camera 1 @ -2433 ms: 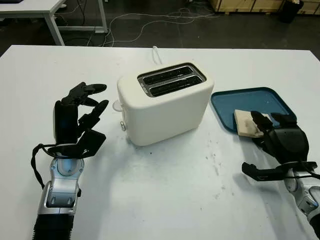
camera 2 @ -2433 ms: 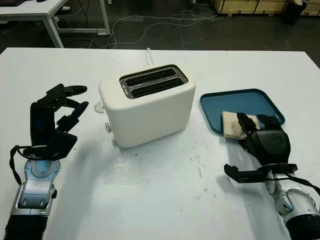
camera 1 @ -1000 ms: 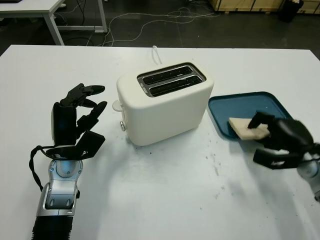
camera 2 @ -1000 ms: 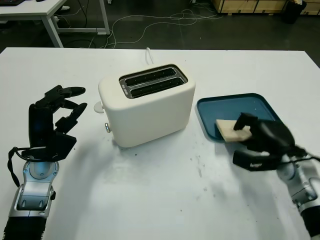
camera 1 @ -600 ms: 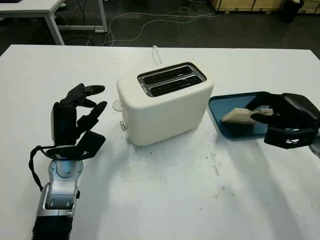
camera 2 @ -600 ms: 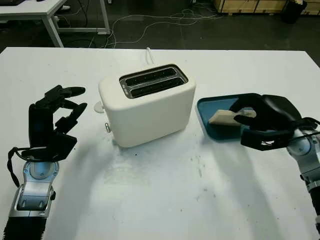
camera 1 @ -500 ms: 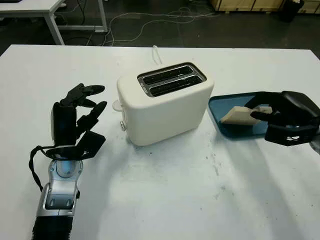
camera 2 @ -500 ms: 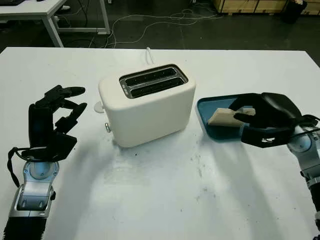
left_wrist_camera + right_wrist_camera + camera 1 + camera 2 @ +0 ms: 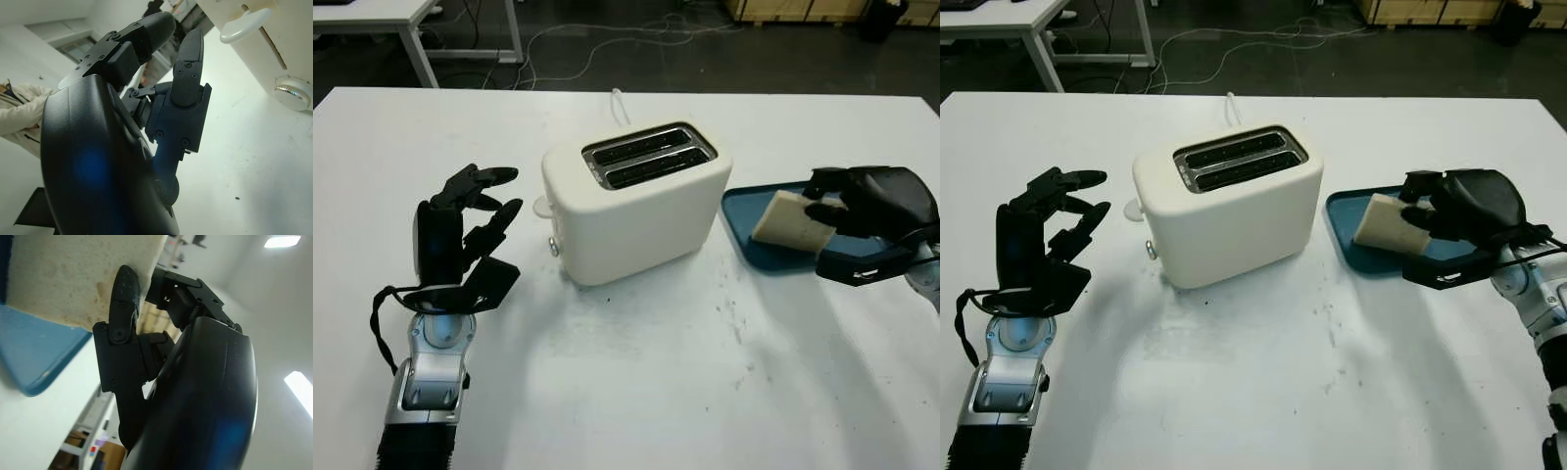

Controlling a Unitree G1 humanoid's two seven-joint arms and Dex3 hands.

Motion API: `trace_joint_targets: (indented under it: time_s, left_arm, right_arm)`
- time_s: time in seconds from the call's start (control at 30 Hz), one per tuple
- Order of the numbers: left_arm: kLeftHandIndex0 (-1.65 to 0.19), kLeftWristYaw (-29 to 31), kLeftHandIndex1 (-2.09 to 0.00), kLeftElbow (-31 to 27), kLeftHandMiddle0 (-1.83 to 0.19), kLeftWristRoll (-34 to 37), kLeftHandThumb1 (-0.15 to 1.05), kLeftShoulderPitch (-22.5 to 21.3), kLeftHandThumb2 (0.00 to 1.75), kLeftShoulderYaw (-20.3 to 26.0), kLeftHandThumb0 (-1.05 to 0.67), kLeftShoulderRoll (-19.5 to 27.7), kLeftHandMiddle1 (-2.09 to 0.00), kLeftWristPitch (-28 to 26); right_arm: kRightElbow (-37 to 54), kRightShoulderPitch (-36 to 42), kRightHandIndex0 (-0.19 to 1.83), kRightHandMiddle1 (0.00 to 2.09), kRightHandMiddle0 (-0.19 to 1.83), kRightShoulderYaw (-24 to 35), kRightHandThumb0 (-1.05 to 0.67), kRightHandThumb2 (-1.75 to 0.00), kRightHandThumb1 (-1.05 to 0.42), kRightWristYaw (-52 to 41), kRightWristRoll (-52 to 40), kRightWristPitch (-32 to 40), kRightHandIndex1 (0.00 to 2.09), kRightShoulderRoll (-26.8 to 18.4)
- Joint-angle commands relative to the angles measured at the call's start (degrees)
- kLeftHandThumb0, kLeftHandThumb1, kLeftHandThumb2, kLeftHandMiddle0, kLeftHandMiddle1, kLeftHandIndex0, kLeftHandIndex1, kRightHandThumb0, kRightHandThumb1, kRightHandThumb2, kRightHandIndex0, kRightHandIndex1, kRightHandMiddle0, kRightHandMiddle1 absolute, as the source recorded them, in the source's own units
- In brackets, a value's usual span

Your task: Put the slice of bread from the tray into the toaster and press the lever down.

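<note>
Toaster (image 9: 636,201) sits mid-table, both slots up and empty, lever (image 9: 243,25) raised beside my left hand (image 9: 460,240), which I've got parked open. Over the blue tray (image 9: 759,230) my right hand (image 9: 1464,220) pinches the bread slice (image 9: 1386,223), pale, square, tilted, lifted clear for the carry.

Cables (image 9: 607,34) cross the dark floor beyond the white table (image 9: 636,392).

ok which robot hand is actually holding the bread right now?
The right robot hand, raised over the blue tray, is shut on the bread slice. The left robot hand is open, left of the toaster.
</note>
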State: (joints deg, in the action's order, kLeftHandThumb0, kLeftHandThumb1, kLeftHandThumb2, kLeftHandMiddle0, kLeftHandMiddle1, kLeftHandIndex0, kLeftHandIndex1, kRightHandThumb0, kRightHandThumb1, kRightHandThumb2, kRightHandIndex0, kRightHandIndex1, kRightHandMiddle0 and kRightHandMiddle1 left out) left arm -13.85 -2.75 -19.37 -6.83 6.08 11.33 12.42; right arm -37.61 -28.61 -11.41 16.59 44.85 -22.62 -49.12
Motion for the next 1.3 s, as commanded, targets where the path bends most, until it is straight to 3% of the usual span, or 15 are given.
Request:
trace_joint_targets:
  time_s: [0.0,0.3,0.43,0.63,0.87,1.0,1.27]
  left_arm:
    - [-0.72,-0.3,-0.54,-0.7,-0.60,0.0,0.92,0.2,0.18,-0.1,-0.46,-0.4,-1.26,-0.1]
    - [-0.73,0.0,-0.54,-0.4,-0.60,0.3,0.92,0.0,0.19,-0.2,-0.47,-0.1,-1.25,0.4]
    - [-0.73,-0.2,-0.54,-0.5,-0.60,-0.1,0.92,0.0,0.18,-0.3,-0.47,-0.1,-1.25,0.1]
    - [-0.73,-0.4,-0.53,-0.8,-0.61,-0.4,0.92,0.0,0.18,-0.4,-0.48,-0.3,-1.25,-0.4]
    - [-0.73,-0.1,-0.53,-0.7,-0.61,0.2,0.92,0.2,0.18,-0.2,-0.46,-0.1,-1.27,0.1]
    - [-0.73,-0.4,-0.53,-0.8,-0.61,-0.2,0.92,0.2,0.17,-0.1,-0.46,-0.3,-1.27,-0.2]
    - [-0.73,-0.3,-0.52,-1.0,-0.61,-0.3,0.92,0.4,0.17,-0.1,-0.47,-0.1,-1.26,-0.3]
  right_arm:
    - [-1.6,-0.9,0.68,1.74,0.43,-1.1,-0.30,-0.21,-0.92,3.6,1.8,-0.7,1.75,0.1]
    - [-4.5,-3.2,0.69,1.71,0.46,-2.6,-0.28,-0.14,-0.92,9.7,1.0,-2.1,1.75,0.6]
    - [-5.0,-5.5,0.67,1.73,0.46,-0.6,-0.16,-0.04,-0.90,11.1,-1.9,-5.9,1.75,-0.3]
    - [-6.3,-11.7,0.72,1.38,0.74,3.4,0.01,0.00,-0.81,7.3,-8.2,-13.3,1.74,-2.6]
    - [-3.7,-19.6,0.80,1.21,0.86,7.5,-0.06,-0.01,-0.87,-8.9,-17.9,-12.9,1.67,-4.6]
    - [-4.9,-25.5,0.76,1.39,0.75,8.9,-0.19,-0.06,-0.92,-20.9,-24.9,-13.2,1.74,-4.1]
    - [-7.2,-38.3,0.78,1.47,0.77,9.8,-0.43,-0.07,-0.92,-43.2,-36.9,-11.1,1.75,-0.8]
